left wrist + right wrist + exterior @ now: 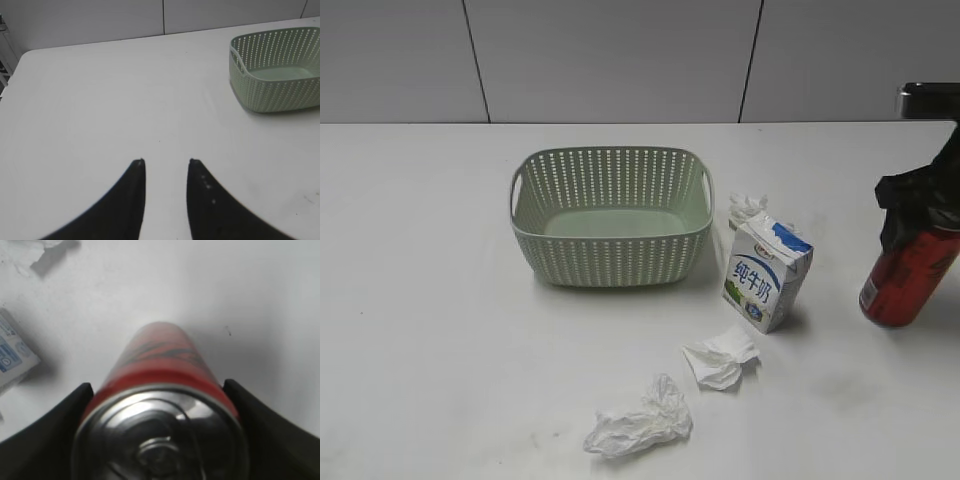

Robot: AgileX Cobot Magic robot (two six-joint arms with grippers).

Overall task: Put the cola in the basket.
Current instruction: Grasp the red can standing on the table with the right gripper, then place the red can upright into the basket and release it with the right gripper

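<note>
Right gripper [157, 405]: we grip the tilted tall red metal cola can [908, 277], counter's right edge.
Left gripper [166, 167]: we hold narrow, nothing between.
Pale green perforated plastic basket [610, 255]: mid-counter.

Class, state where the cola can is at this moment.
In the exterior view the cola is at the far right edge, tilted, gripped near its top by the right gripper, to the right of the milk carton and away from the basket.
</note>
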